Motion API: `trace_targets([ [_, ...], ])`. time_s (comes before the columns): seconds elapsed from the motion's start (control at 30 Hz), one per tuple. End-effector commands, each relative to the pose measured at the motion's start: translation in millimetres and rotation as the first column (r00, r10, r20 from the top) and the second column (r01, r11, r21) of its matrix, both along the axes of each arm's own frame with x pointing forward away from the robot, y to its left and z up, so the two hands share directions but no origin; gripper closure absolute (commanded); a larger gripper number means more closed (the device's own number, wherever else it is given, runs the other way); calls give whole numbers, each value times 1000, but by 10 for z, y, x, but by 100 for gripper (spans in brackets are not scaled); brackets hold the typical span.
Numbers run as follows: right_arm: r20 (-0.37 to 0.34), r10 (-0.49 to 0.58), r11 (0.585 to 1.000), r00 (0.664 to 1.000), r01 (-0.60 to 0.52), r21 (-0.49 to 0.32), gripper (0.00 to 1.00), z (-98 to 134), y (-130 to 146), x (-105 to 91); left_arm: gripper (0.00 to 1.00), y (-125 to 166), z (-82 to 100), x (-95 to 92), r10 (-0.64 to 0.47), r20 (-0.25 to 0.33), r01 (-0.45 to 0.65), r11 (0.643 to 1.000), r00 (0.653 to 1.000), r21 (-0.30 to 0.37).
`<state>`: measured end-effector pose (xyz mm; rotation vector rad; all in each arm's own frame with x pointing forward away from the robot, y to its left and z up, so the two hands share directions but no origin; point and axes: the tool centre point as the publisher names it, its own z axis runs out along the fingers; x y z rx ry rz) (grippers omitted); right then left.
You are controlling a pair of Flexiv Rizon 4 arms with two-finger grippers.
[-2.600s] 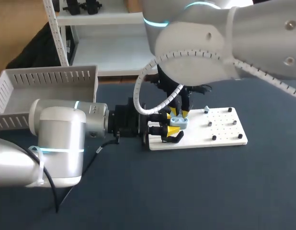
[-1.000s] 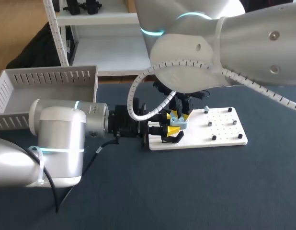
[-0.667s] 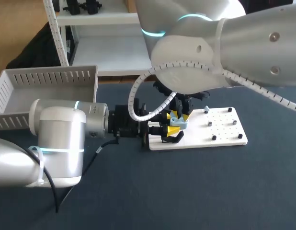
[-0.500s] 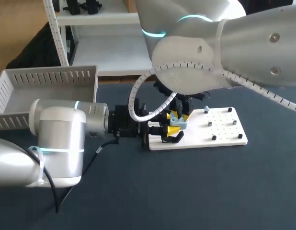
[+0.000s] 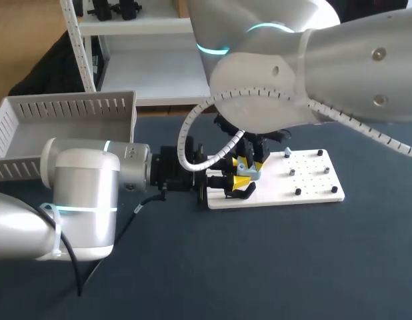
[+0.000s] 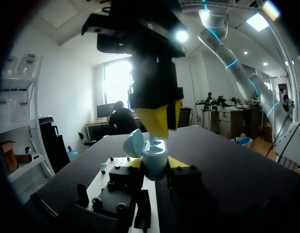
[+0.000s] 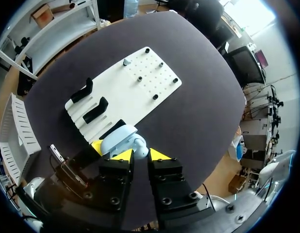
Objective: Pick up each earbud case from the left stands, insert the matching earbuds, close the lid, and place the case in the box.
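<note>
A light blue earbud case (image 5: 250, 173) with its lid tipped open is held just above the left end of the white board (image 5: 313, 181). My left gripper (image 5: 239, 186) is shut on the case body (image 6: 155, 162) from both sides. My right gripper (image 5: 250, 162) points down right over the open case, its yellow fingers (image 6: 157, 121) close together on a small pale earbud (image 6: 151, 141) at the case mouth. In the right wrist view the case (image 7: 118, 138) lies just ahead of my right gripper (image 7: 140, 154).
On the board (image 7: 125, 90) are three black stands (image 7: 82, 91) and several short black pegs. One more small pale earbud (image 5: 287, 153) sits at its far edge. A grey slatted box (image 5: 66, 110) stands at the table's back left.
The right arm has moved slightly down above the case. Both grips and the left arm are unchanged.
</note>
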<state>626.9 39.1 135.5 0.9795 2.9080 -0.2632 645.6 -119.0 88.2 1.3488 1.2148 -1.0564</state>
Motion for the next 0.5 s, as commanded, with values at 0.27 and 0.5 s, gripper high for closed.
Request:
trace_targets([
  [0.27, 3, -1, 1000, 1000, 1, 7, 55, 41, 25, -30, 100, -1, -7, 2, 4, 3, -4, 1000, 1000, -4],
  [0.5, 57, 5, 998, 998, -9, 62, 59, 291, -72, -161, 100, -1, -7, 2, 4, 3, -4, 1000, 1000, -4],
])
